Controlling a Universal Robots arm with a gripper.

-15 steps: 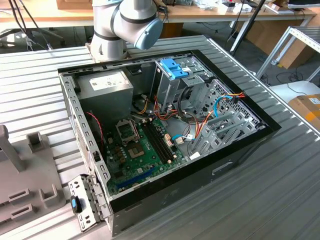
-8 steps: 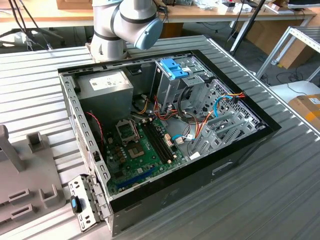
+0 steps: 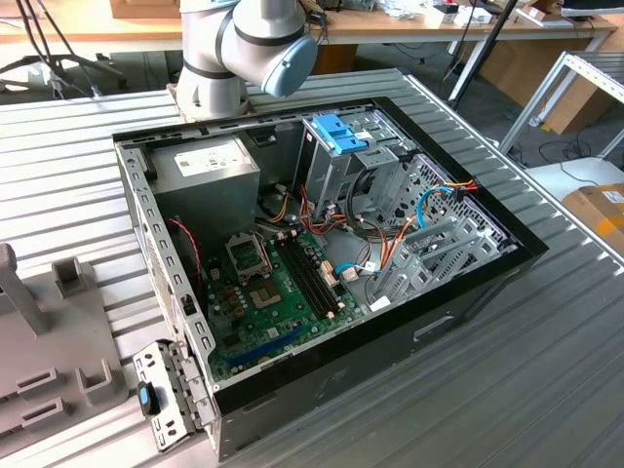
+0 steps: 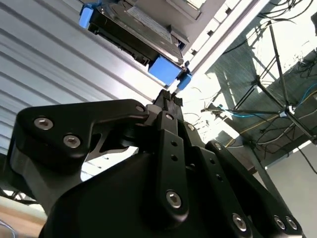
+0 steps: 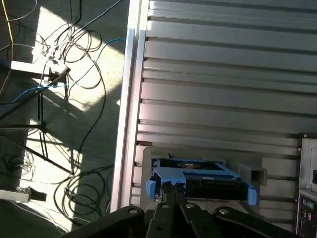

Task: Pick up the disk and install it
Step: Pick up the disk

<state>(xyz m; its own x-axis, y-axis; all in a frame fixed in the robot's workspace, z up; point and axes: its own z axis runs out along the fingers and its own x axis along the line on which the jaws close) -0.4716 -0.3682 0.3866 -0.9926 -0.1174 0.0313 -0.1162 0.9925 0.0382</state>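
In both wrist views the disk [image 5: 208,182] lies in a grey holder [image 5: 250,173] on the ribbed metal table, close to the table's edge. It is a dark flat drive with a white label, framed by a light-blue bracket [image 4: 165,69]. My black gripper [image 5: 171,187] is well above the bracket's near edge, and its fingertips [image 4: 171,98] are drawn together there. They do not pinch the bracket. The open computer case [image 3: 322,263] is in the exterior view, with a tall metal cage with blue tabs [image 3: 341,135] at its back.
The arm's base [image 3: 234,58] stands behind the case. A grey power-supply box [image 3: 210,171] and the green motherboard [image 3: 273,292] fill the case's left. A grey fixture [image 3: 49,331] sits at the exterior view's left. Cables and a tripod [image 5: 44,114] lie on the floor beyond the table edge.
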